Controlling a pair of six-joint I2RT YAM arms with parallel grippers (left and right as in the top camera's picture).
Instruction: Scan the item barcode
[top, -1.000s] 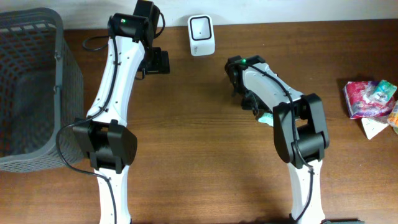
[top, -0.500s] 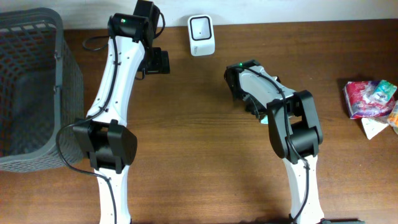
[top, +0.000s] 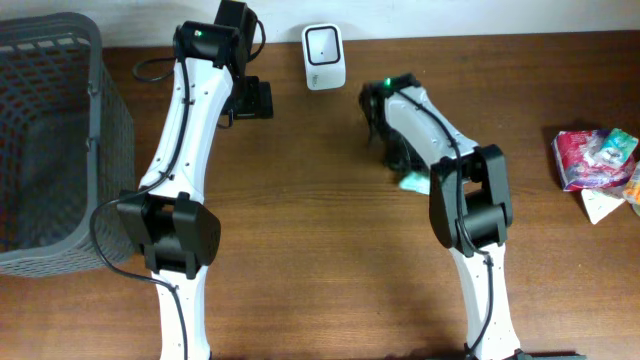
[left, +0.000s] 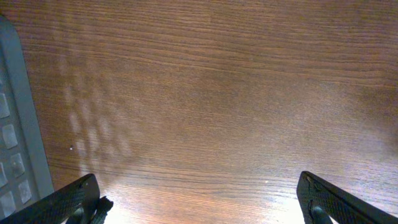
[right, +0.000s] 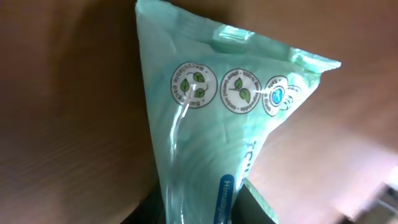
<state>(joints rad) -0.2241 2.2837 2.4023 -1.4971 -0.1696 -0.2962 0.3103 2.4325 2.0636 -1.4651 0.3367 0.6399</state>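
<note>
Clamping the near end of the mint-green packet (right: 211, 118), the right end effector (right: 202, 208) had its jaws set narrow on the film. The packet's long axis ran straight ahead of the fingers, broad sealed edge farthest out, printed face toward the wrist camera. The left end effector (left: 202, 202) stood wide, only tabletop (left: 205, 93) ahead of it.

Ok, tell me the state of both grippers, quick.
Left gripper: open, holding nothing.
Right gripper: closed on the green packet.
</note>
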